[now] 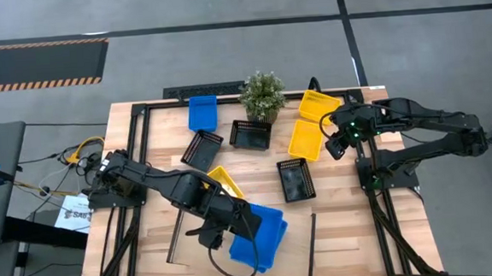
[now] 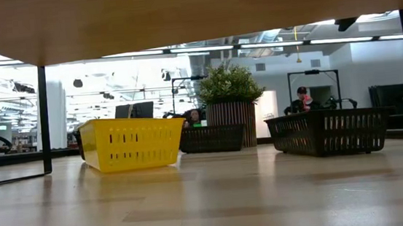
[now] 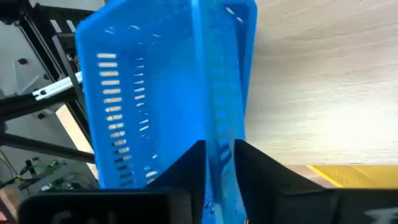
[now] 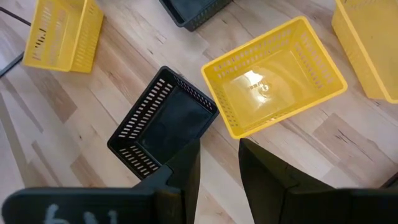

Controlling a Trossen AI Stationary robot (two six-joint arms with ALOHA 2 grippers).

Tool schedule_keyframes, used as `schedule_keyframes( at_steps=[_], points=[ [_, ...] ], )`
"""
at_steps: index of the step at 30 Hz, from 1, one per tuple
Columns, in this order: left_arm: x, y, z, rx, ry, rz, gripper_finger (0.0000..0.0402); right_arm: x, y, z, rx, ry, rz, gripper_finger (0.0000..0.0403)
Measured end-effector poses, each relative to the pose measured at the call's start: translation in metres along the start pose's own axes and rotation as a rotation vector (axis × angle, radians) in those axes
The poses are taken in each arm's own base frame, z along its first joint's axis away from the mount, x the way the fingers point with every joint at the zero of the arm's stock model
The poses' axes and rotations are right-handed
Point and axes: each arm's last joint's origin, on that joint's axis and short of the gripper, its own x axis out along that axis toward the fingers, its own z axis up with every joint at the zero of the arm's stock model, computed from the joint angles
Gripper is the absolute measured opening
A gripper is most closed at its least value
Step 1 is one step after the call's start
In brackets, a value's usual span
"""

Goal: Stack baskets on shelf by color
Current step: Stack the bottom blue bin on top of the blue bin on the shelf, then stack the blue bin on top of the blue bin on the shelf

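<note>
Blue slotted plastic basket (image 3: 168, 93) sits pinched by its wall in the left gripper (image 3: 219, 163) — let it go onto the other blue basket on the shelf — while the right gripper (image 4: 219, 155) hovers slightly parted, empty.

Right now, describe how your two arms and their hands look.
Both arms are dark, jointed, with black cables running alongside. The left hand ends in two broad, flat black fingers; so does the right hand. A green light glows near the right arm's wrist.

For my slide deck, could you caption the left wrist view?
Left gripper fingers pinch the wall of a blue basket above the wooden tabletop.
</note>
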Motion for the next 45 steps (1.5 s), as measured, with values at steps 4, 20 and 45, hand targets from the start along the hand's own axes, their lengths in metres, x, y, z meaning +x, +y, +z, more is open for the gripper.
schedule_keyframes(
  at_steps=[4, 20, 45],
  points=[
    [0.000, 0.000, -0.001, -0.001, 0.005, 0.000, 0.0109, 0.000, 0.000, 0.000, 0.000, 0.000, 0.001, 0.0134],
    [-0.007, 0.003, 0.000, -0.167, 0.158, 0.031, 0.0155, 0.000, 0.000, 0.000, 0.000, 0.000, 0.001, 0.0133],
    [-0.164, -0.151, -0.196, -2.237, 0.684, 0.574, 0.0155, 0.000, 0.000, 0.000, -0.008, -0.002, 0.001, 0.0134]
  ],
)
